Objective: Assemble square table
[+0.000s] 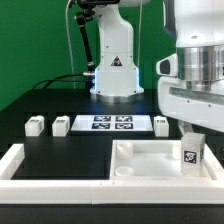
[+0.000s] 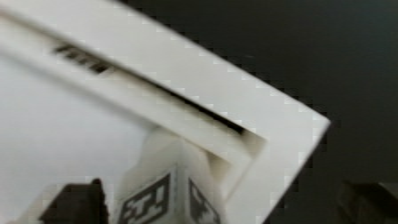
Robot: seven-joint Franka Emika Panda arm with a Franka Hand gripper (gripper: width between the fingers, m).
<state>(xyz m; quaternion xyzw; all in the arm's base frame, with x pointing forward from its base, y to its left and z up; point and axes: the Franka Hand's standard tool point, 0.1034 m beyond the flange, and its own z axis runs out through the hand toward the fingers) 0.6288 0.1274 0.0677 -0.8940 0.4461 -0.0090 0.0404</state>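
Note:
The white square tabletop (image 1: 150, 160) lies rim-up at the front of the black table. One white leg (image 1: 191, 153) with a black-and-white tag stands upright in the tabletop's corner on the exterior view's right. My gripper (image 1: 192, 135) is lowered around that leg. In the wrist view the leg (image 2: 169, 185) rises from the corner of the tabletop (image 2: 71, 110), and my gripper (image 2: 217, 208) stands open around it, with a gap between each dark finger (image 2: 75, 202) and the leg. Three more legs (image 1: 36, 126) (image 1: 60, 125) (image 1: 162, 123) lie loose further back.
The marker board (image 1: 111, 123) lies flat behind the tabletop, between the loose legs. A long white low wall (image 1: 20, 160) frames the workspace at the front on the exterior view's left. The robot's base (image 1: 115, 70) stands at the back.

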